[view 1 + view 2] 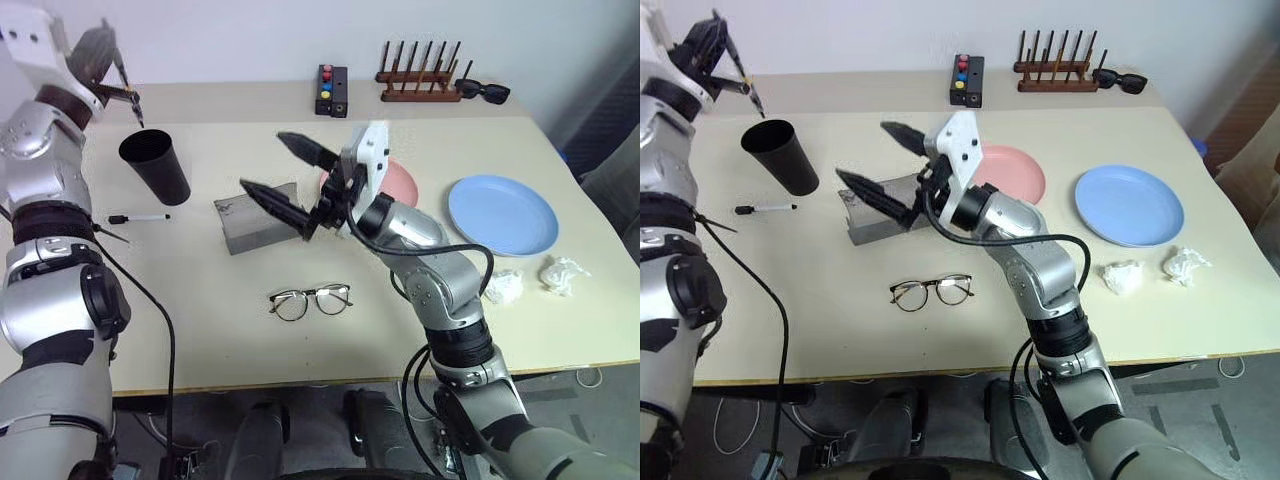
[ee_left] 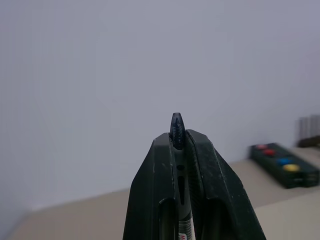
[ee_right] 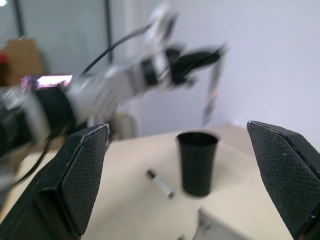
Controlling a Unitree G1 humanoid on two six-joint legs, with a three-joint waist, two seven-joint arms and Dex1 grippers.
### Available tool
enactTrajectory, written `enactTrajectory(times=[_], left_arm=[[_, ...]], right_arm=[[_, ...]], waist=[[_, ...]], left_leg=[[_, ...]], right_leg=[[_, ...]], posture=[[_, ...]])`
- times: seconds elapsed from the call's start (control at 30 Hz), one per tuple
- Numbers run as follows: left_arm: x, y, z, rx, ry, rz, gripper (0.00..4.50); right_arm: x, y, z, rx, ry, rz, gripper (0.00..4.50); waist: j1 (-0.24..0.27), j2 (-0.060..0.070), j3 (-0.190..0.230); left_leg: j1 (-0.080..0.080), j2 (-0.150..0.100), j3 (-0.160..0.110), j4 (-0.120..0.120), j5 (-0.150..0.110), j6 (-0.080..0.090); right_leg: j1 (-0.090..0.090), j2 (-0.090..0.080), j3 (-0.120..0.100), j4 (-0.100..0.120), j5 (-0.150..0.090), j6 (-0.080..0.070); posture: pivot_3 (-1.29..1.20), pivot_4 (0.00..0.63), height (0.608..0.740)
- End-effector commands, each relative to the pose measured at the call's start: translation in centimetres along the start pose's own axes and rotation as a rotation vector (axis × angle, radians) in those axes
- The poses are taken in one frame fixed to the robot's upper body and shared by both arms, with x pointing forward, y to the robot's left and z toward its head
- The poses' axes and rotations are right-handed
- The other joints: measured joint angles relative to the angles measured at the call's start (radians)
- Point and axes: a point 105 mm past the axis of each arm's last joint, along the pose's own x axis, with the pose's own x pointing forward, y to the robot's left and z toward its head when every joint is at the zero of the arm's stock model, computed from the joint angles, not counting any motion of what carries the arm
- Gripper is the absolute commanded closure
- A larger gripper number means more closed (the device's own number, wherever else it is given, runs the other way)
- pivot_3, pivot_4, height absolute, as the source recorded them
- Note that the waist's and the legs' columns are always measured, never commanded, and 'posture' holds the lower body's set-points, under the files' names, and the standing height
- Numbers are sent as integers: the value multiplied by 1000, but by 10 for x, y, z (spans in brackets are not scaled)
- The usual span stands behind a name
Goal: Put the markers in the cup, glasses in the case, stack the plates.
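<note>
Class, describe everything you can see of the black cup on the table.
The cup is a tall, plain, matte black tumbler, plastic by its look, tapering from a wide rim to a narrower base. It stands upright and open on the table at its far left, looks empty, and nothing touches it. A white marker lies just in front of it.

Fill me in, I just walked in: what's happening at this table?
The left gripper is shut on a dark pen, held above the black cup. The white marker lies on the table beside the cup. The right gripper hovers open over the grey case. The glasses lie uncased; the plates are unstacked.
</note>
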Motion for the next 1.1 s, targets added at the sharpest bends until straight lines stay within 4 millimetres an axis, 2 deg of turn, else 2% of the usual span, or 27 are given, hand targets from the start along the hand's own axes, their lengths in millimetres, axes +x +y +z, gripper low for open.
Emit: enactTrajectory(times=[0.03, 0.47, 1.0, 1.1], left_arm=[[-1, 10, 12, 1, -73, 68, 4452], [-10, -4, -29, -78, -17, 80, 4452], [-24, -5, -53, -97, 27, 105, 4452], [-25, -5, -55, -102, 30, 106, 3396]], right_arm=[[1, 2, 11, -25, -47, -4, 0], [0, 17, 3, -11, -30, 30, 0], [2, 13, -3, -15, -8, 1, 0], [2, 13, -3, -14, -9, 3, 0]], waist=[[2, 0, 0], [-9, 0, 0], [-6, 0, 0], [-7, 0, 0]], left_leg=[[0, -1, 0, 0, 0, 0], [0, 0, 0, 0, 0, 0], [0, 0, 0, 0, 0, 0], [0, 0, 0, 0, 0, 0]], right_leg=[[0, 0, 0, -1, 0, 1], [0, 1, 0, 0, 1, 1], [0, 1, 0, -1, 1, 1], [0, 1, 0, -1, 1, 1]], posture=[[0, 150, 735], [0, 150, 735], [0, 150, 735], [0, 150, 735]])
